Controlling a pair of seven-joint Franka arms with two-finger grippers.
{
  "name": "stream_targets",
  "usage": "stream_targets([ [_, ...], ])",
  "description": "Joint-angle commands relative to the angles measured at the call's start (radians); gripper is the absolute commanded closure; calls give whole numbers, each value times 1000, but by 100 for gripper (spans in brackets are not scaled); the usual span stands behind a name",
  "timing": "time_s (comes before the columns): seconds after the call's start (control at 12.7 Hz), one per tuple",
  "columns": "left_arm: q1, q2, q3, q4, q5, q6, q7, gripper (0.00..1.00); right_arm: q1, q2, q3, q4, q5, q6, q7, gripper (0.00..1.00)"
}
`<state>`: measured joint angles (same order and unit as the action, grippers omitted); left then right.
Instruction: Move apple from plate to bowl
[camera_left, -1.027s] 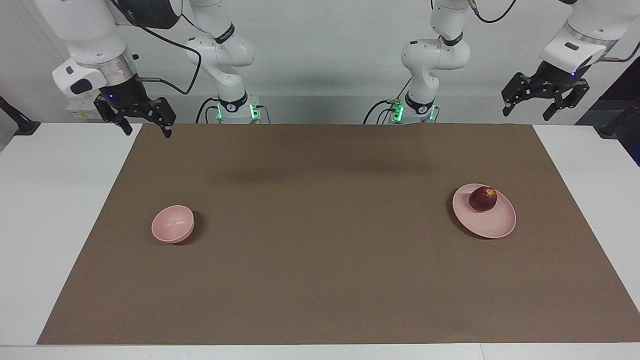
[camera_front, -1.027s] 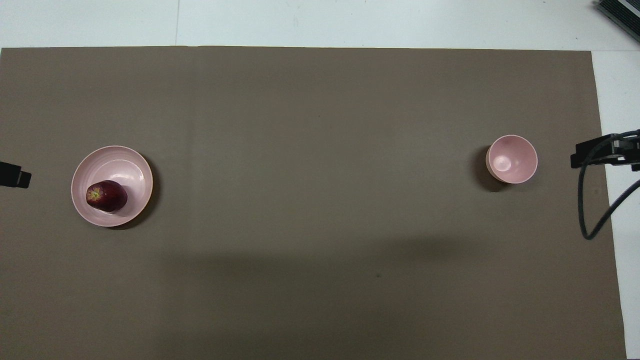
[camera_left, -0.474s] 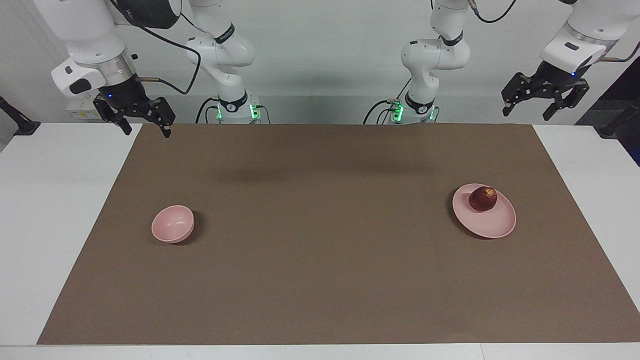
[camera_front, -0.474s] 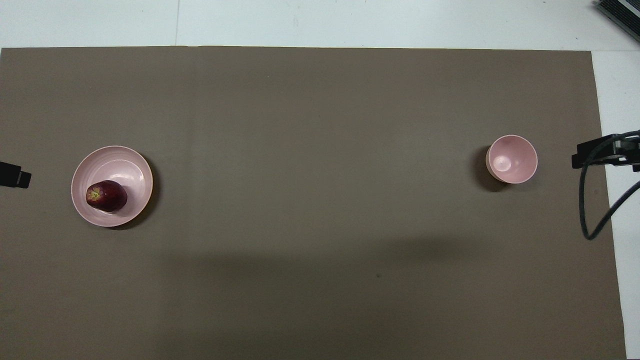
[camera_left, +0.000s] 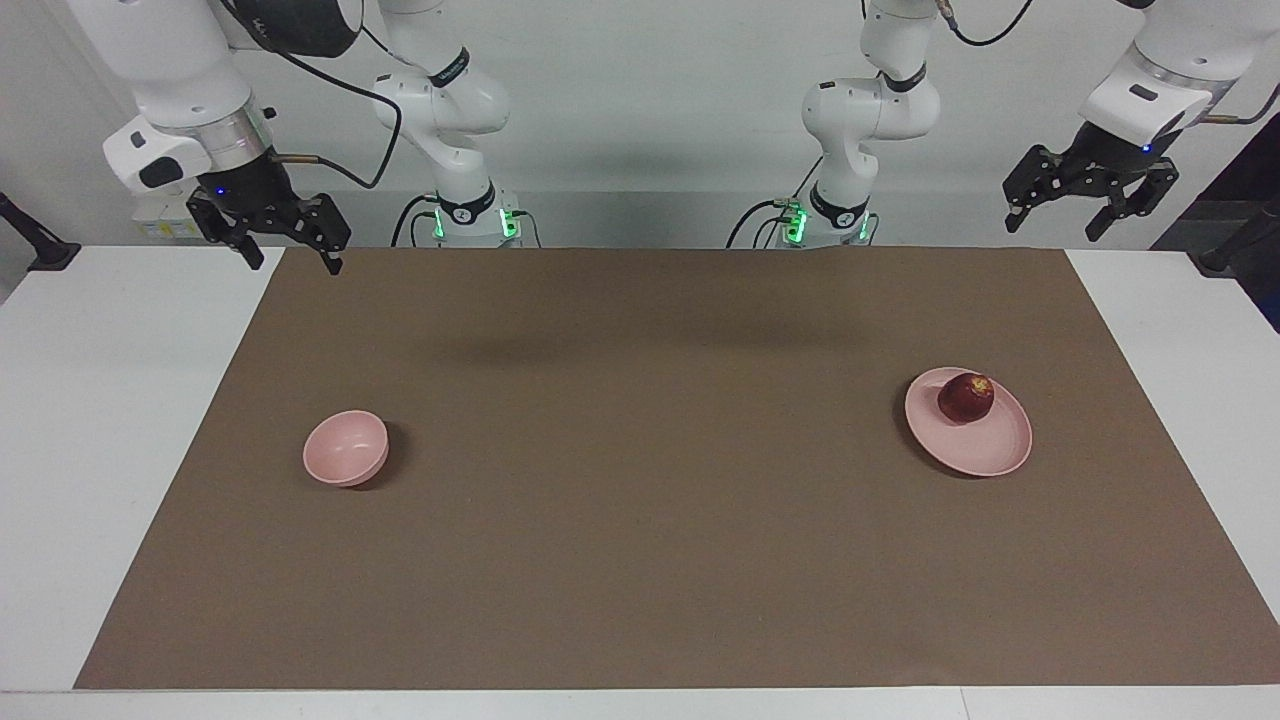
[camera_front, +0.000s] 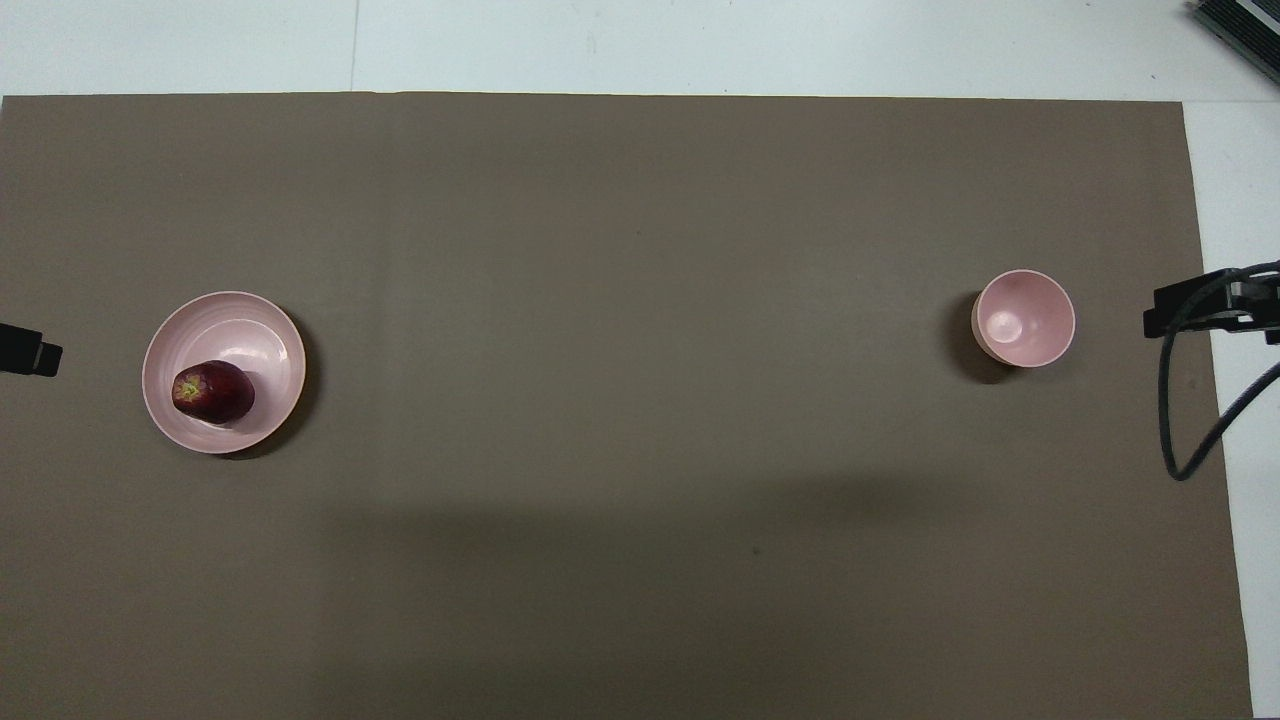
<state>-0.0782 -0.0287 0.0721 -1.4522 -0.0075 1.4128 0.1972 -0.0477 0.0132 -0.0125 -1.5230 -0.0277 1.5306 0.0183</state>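
Observation:
A small dark red apple (camera_left: 965, 398) (camera_front: 212, 392) lies on the flat pale pink plate (camera_left: 985, 445) (camera_front: 250, 335), on the part of it nearer the robots, toward the left arm's end of the table. The small pale pink bowl (camera_left: 346, 447) (camera_front: 1024, 318) stands with nothing in it toward the right arm's end. My left gripper (camera_left: 1053, 228) hangs open and holds nothing, raised off the outer side of the plate, well away from it. My right gripper (camera_left: 297, 262) is open too and holds nothing, raised above the mat's side edge at the bowl's end.
A brown mat (camera_left: 640, 520) covers most of the white table (camera_left: 110, 400); plate and bowl sit far apart on it. Two white arm bases (camera_left: 465, 215) stand at the table's edge. A black cable (camera_front: 1185, 420) loops near the right gripper.

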Motion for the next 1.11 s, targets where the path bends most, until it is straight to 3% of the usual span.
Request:
stream_targets([
  [0.0, -14, -27, 8, -28, 15, -3, -16, 0, -8, -9, 5, 0, 0, -18, 6, 0],
  [1.03, -15, -27, 8, -28, 15, -5, -15, 0, -4, -42, 5, -49, 0, -33, 17, 0],
])
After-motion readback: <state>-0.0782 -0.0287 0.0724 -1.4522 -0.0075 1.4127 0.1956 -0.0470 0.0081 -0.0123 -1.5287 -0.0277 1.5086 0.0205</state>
